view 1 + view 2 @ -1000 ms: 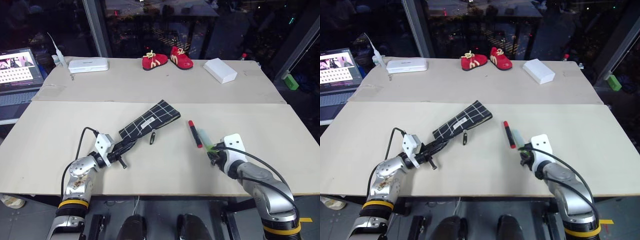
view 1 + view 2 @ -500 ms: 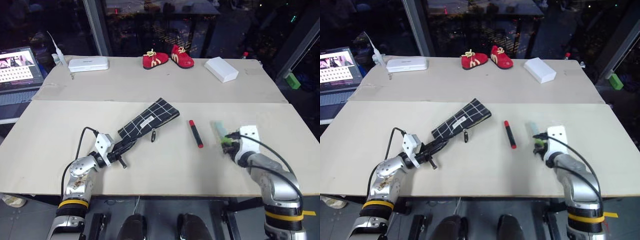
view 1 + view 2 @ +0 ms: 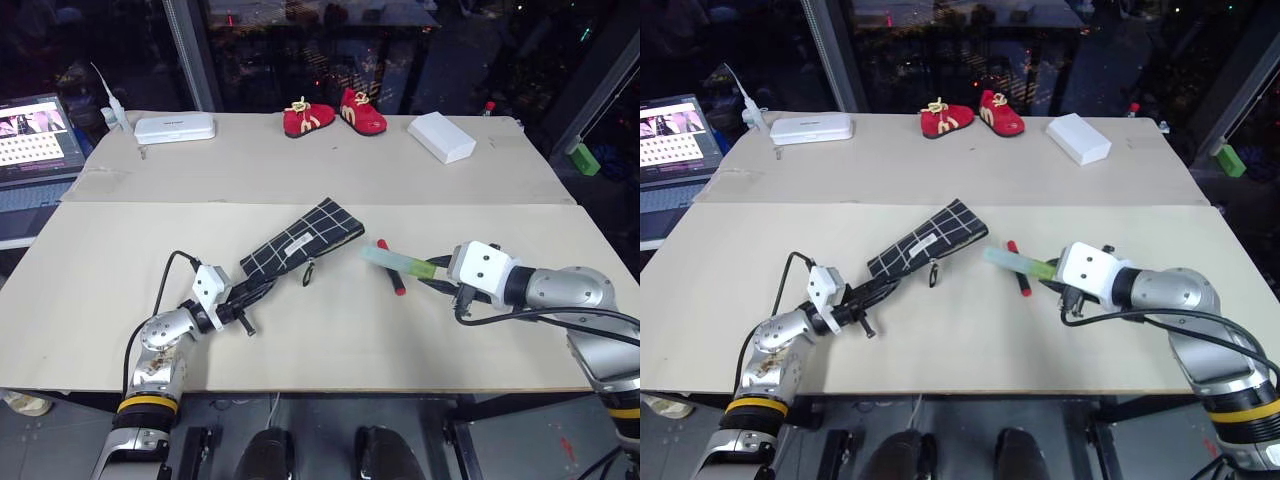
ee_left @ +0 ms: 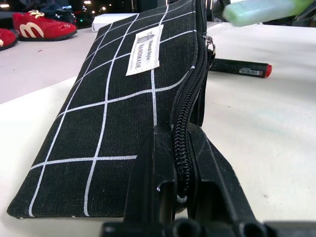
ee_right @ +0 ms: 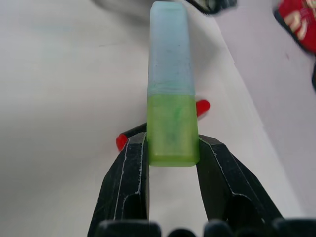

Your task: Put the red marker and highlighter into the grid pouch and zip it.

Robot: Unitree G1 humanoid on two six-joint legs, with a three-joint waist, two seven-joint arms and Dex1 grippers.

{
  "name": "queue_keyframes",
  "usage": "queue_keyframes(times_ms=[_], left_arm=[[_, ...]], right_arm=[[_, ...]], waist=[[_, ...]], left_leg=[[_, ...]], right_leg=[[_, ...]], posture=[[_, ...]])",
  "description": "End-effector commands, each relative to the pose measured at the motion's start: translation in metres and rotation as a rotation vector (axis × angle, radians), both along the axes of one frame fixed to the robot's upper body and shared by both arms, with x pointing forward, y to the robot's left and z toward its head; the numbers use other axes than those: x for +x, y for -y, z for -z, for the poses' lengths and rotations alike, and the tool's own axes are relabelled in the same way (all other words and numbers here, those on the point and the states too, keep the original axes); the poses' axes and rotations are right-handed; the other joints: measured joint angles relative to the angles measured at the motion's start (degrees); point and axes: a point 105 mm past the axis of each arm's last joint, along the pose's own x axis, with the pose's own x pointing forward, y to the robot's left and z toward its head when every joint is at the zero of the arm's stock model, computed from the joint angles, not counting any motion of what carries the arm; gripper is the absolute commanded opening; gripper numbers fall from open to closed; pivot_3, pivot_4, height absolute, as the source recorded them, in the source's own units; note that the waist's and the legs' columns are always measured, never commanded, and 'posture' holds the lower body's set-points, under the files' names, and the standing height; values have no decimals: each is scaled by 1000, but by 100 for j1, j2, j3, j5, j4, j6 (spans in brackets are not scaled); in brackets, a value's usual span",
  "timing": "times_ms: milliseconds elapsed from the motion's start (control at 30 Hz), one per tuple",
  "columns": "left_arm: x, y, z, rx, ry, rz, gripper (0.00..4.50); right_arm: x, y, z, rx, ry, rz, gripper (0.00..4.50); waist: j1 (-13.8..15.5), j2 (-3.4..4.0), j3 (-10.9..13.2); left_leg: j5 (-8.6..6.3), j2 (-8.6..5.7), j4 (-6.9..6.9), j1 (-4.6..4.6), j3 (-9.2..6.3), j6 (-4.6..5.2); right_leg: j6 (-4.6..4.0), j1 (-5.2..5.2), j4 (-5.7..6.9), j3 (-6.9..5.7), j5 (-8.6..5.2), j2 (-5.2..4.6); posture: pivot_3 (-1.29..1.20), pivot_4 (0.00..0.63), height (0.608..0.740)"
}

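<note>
Since a sec ago your right gripper (image 3: 437, 268) has lifted the highlighter (image 3: 398, 263) off the table (image 3: 330, 350) and swung it toward the grid pouch (image 3: 300, 240). Jaws are clamped on the bright green end; pale end points at the pouch, hanging over the red marker (image 3: 390, 268). Left gripper (image 4: 178, 163) is fully closed, pinching the pouch's near end at the zipper. Progress: nothing's inside yet. Marker lies on the table just beside the pouch. Can't tell if the mouth is open. Left to do, imo: insert both, then zip.
</note>
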Motion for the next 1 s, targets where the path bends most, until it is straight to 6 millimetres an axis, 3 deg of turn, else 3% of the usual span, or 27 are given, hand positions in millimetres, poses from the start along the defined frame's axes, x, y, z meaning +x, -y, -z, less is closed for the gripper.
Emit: queue_keyframes(times_ms=[33,1000], left_arm=[[2,-1,-11,7,39,18,0],[-1,0,0,33,34,60,0]], right_arm=[[2,-14,-14,14,58,-68,1004],[36,-34,3,-58,54,-49,1004]], waist=[[13,0,0],[22,0,0]], left_leg=[[0,0,0,0,1,0],[1,-1,1,-1,32,-1]], right_leg=[[0,1,1,-2,0,0],[-8,-1,5,-3,5,-4]], posture=[[0,150,740],[0,150,740]])
